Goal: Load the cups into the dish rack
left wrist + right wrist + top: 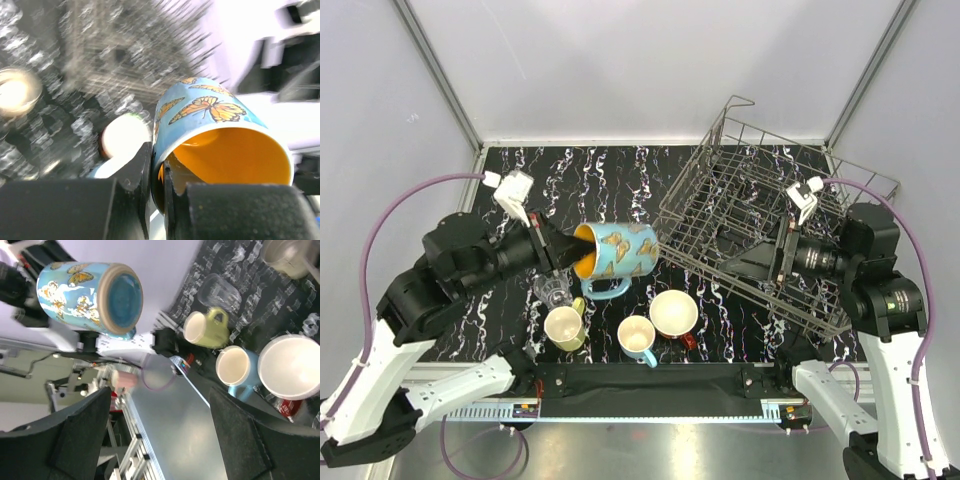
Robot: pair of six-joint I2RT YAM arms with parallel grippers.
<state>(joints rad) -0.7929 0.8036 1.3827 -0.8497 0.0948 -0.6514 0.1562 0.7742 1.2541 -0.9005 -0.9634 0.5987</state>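
The butterfly mug [620,252], light blue outside and orange inside, hangs on its side above the counter [620,180], just off the left side of the dish rack [705,190]. Its base points toward the rack and its mouth points away. The left fingers [565,250] are pinched on the mug's rim, one inside the mouth and one outside, and they carry its whole weight.

The right fingers [745,262] hover over the near part of the rack, spread wide with nothing between them.

Four more cups stand upright on the counter, outside the rack off its near-left corner, and a fifth stands under the held mug. The wide red mug [674,314] is closest to the rack. The small light-blue mug [637,338] is just beyond it, then the yellow-green mug [565,328]. The clear tumbler [553,290] is farthest from the rack, just beside the yellow-green mug.
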